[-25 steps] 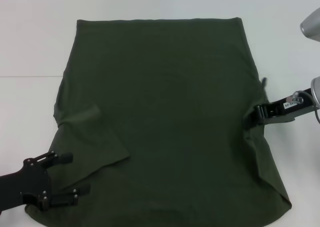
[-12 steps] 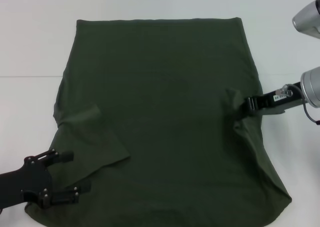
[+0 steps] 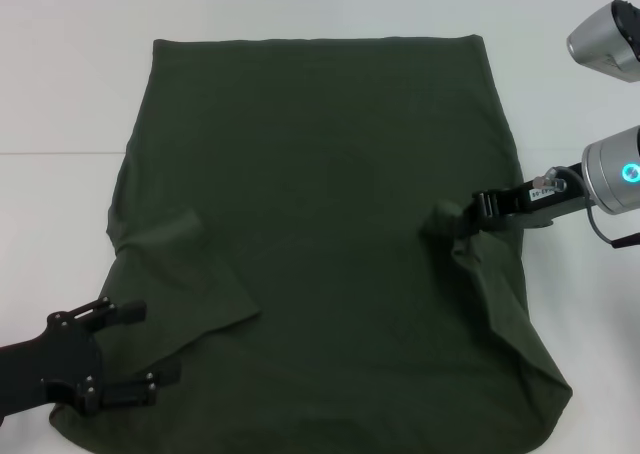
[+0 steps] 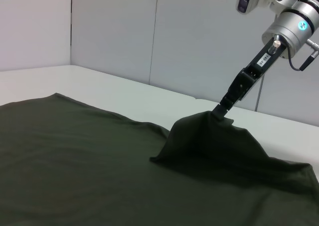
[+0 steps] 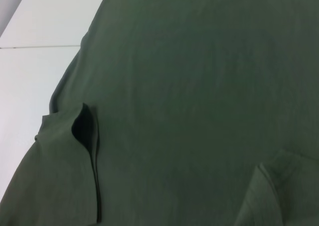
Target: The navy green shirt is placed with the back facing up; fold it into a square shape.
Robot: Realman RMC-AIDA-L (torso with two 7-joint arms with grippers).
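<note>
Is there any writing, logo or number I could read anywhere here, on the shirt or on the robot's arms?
Small white label on the right gripper, seen in the head and left wrist views: dark print, too small to read.
The navy green shirt: plain, no lettering on the side facing up.
Left gripper: no writing visible.
Nothing else carries text.

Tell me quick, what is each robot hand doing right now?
Left end effector: open, holding nothing, at the near left corner of the navy green shirt.
Right end effector: shut on the shirt's right sleeve, lifting it inward.
</note>
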